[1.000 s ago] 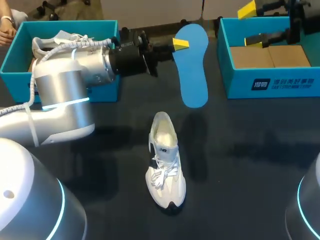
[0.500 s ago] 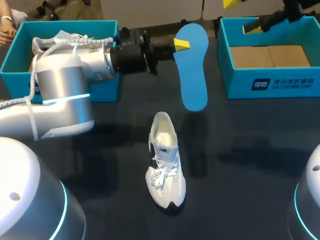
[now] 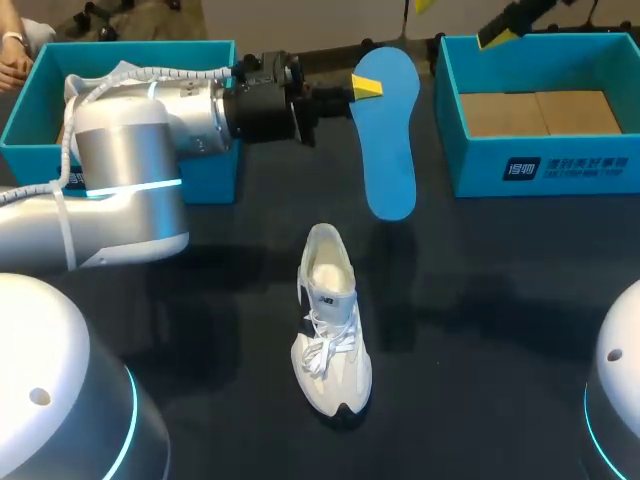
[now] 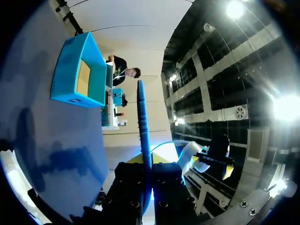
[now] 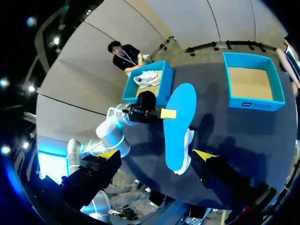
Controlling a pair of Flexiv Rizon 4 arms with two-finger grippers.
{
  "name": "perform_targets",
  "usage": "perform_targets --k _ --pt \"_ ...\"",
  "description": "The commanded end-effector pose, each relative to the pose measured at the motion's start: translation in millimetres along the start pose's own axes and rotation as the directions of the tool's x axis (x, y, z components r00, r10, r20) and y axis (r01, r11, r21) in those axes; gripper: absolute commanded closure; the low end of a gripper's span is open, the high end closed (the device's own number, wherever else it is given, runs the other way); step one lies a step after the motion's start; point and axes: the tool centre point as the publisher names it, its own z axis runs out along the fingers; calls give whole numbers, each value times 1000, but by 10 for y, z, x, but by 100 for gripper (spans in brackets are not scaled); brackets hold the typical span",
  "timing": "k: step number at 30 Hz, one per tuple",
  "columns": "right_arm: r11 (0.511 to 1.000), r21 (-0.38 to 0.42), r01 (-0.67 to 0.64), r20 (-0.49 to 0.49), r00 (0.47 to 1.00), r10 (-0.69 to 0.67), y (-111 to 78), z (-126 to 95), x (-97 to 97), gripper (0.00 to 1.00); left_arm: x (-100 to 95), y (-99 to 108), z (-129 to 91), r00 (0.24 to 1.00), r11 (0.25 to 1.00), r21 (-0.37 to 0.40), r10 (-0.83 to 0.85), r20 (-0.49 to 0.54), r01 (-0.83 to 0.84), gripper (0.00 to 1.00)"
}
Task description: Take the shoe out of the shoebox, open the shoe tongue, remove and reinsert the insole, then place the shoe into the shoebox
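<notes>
My left gripper (image 3: 362, 88) is shut on the toe end of a blue insole (image 3: 386, 140) and holds it in the air above the table's far middle. In the left wrist view the insole (image 4: 142, 123) stands edge-on between the yellow fingertips (image 4: 133, 159). A white shoe (image 3: 330, 320) lies on the dark table, toe toward me, laces loose. My right gripper (image 3: 460, 20) hangs high over the back right, open and empty. From there the right gripper (image 5: 156, 154) looks down on the insole (image 5: 177, 126), which covers most of the shoe (image 5: 189, 138).
A teal shoebox (image 3: 210, 178) at the back left holds a second white shoe (image 5: 148, 78), mostly hidden behind my left arm in the head view. Another teal shoebox (image 3: 560, 170) at the back right shows only its cardboard floor.
My right gripper has risen from over the right shoebox toward the back, nearly out of the head view. The left arm shifted only slightly, still holding the insole.
</notes>
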Motion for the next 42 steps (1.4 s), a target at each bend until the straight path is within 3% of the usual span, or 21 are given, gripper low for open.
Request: perform_targets --k 1,6,18,42 --pt "999 39 -5 249 968 -5 117 51 84 0 14 10 8 1000 1000 1 -1 5 1 100" --pt "999 53 -11 346 938 -8 145 122 104 0 14 10 8 1000 1000 1 -1 5 1 100" --pt "999 -18 -33 455 889 38 224 234 32 0 14 10 8 1000 1000 1 -1 5 1 100" --pt "997 19 -75 514 856 54 365 679 -24 0 14 10 8 1000 1000 1 -1 5 1 100"
